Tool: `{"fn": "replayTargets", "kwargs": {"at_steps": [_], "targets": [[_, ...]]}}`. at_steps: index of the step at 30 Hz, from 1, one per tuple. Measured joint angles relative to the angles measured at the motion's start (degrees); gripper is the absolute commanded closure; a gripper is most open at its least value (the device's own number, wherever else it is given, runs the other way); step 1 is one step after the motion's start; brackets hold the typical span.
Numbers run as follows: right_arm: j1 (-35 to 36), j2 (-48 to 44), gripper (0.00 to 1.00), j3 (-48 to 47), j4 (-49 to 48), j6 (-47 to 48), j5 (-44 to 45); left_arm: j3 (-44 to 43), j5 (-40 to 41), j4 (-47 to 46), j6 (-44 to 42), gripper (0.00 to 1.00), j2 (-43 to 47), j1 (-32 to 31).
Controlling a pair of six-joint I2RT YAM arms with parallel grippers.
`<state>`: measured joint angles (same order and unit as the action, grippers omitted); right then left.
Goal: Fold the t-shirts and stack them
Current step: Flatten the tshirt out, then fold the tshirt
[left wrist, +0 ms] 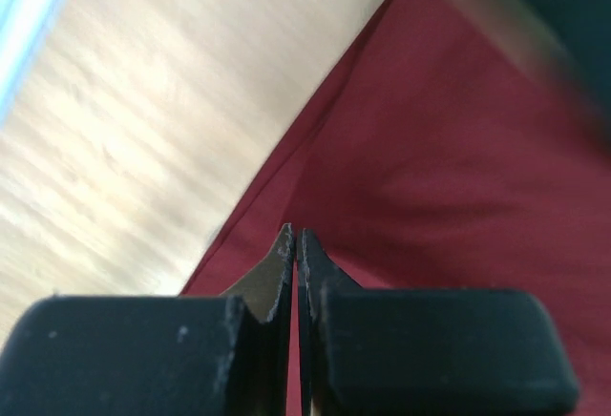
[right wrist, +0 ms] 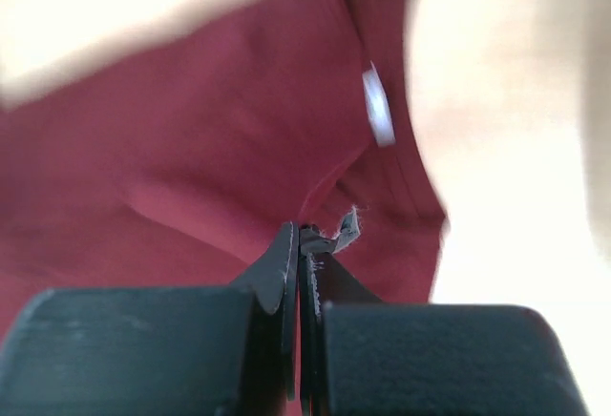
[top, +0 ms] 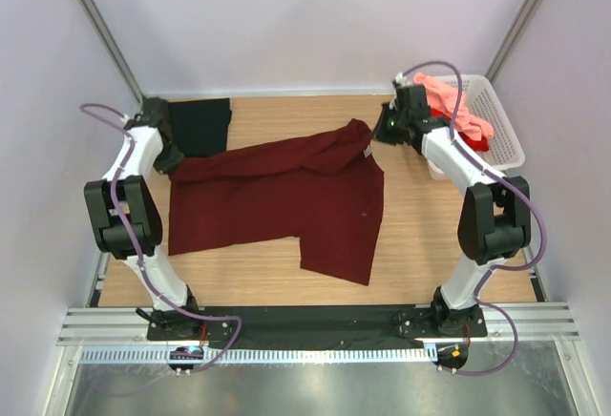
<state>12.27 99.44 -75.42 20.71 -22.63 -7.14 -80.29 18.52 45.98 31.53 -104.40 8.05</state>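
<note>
While the maroon t-shirt [top: 286, 197] lies opened out and unfolded across the middle of the bench [top: 430, 244], I judge the task to be at an early stage.

Status:
- Black t-shirt [top: 202, 125]: a flat, squarish patch at the far left corner of the bench. It looks folded, though the left arm partly hides it.
- Salmon pink t-shirt [top: 458, 111] and a bit of bright red t-shirt [top: 480, 145]: bunched in the white basket [top: 506, 125] at the far right edge, not yet laid out.
- Maroon shirt: one sleeve points to the near edge, and its far hem runs taut between the two arms. No fold has been made in it yet.
- Left to do: fold the maroon, fold the two in the basket, and stack all four.

Tools:
- Left gripper [top: 175, 160]: jaws pressed together at the shirt's far left corner. The cloth edge runs right up to the tips, so it reads as pinching the maroon fabric.
- Right gripper [top: 387, 130]: jaws likewise together, near the collar, with the cloth puckering toward the tips. It also reads as a pinch on the maroon.

View notes:
- Only the top view shows the whole layout, the basket and the black shirt.
- The wrist views alone show the closed tips against the cloth.
- The right wrist view shows the white neck label [right wrist: 377, 115] large but blurred, and a pale frayed scrap at the fingertips that I cannot identify.
- The left wrist view shows bare wood beside the shirt's edge.
</note>
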Motion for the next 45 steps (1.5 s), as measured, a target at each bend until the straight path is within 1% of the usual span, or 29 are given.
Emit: {"fn": "replayTargets", "kwargs": {"at_steps": [3,6,10,12,19,23,26,32,36,41,45], "targets": [[0.04,1.86,0.99,-10.36,-0.50,0.20,0.20,-8.61,-0.35,-0.35,0.04,1.00,-0.33,0.00],[0.04,4.72,0.99,-19.17,-3.48,0.48,0.63,-16.61,-1.03,-2.21,0.02,1.00,-1.38,0.00],[0.02,11.23,0.99,-28.48,-8.98,1.46,1.16,-22.62,-2.03,-6.88,-0.02,1.00,-4.04,0.00],[-0.02,15.02,0.99,-31.12,-12.52,2.21,1.27,-23.93,-2.82,-9.01,-0.04,1.00,-5.60,0.07],[-0.74,28.11,0.99,-35.36,-24.30,4.35,0.85,-27.78,-7.32,-17.25,0.02,1.00,-13.33,1.11],[-1.16,35.47,0.99,-41.64,-27.08,5.05,0.00,-31.15,-11.02,-20.57,0.26,1.00,-18.58,2.29],[-1.27,39.12,0.99,-46.29,-26.95,5.51,-0.57,-33.07,-13.55,-21.94,0.83,1.00,-21.27,2.99],[-1.27,39.52,0.99,-48.78,-23.34,5.53,-0.50,-33.46,-14.93,-21.79,0.70,1.00,-22.29,3.32],[-1.27,38.32,0.99,-48.11,-17.62,5.77,-0.15,-30.34,-14.86,-21.38,-0.50,1.00,-20.90,3.32],[-1.27,34.16,0.99,-43.47,-9.62,7.34,0.68,-28.44,-15.74,-17.00,-2.54,1.00,-19.06,3.82],[-1.31,31.63,0.99,-41.81,-4.48,7.98,1.25,-25.31,-16.26,-13.90,-4.13,1.00,-15.37,4.76]]}}
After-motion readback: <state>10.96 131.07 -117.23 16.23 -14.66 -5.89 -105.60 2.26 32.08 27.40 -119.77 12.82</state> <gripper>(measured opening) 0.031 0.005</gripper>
